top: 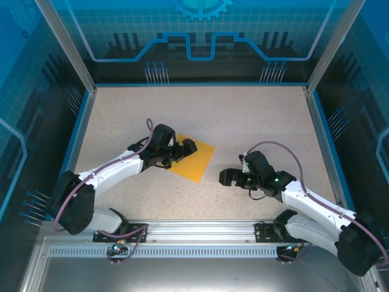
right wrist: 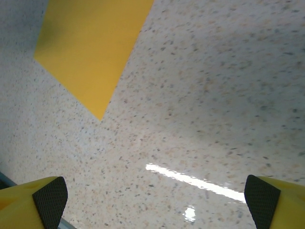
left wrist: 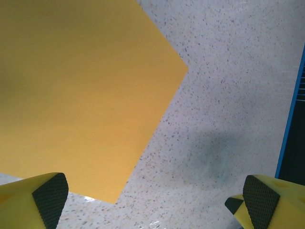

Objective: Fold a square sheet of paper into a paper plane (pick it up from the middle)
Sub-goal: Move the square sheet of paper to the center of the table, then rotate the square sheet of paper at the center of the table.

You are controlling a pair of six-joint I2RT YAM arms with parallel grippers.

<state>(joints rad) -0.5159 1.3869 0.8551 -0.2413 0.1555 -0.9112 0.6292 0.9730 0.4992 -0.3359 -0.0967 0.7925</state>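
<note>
While flat on the table [top: 255, 115] — square sheet of paper [top: 199, 162] under left hand [top: 181, 153].

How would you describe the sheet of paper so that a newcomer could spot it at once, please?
On the speckled beige tabletop with a blue rim, just left of centre, lies a flat orange-yellow square sheet of paper, turned like a diamond, its left corner under the left arm's open end effector. Its bright colour and sharp corners set it apart from the white-and-black arms beside it.
</note>
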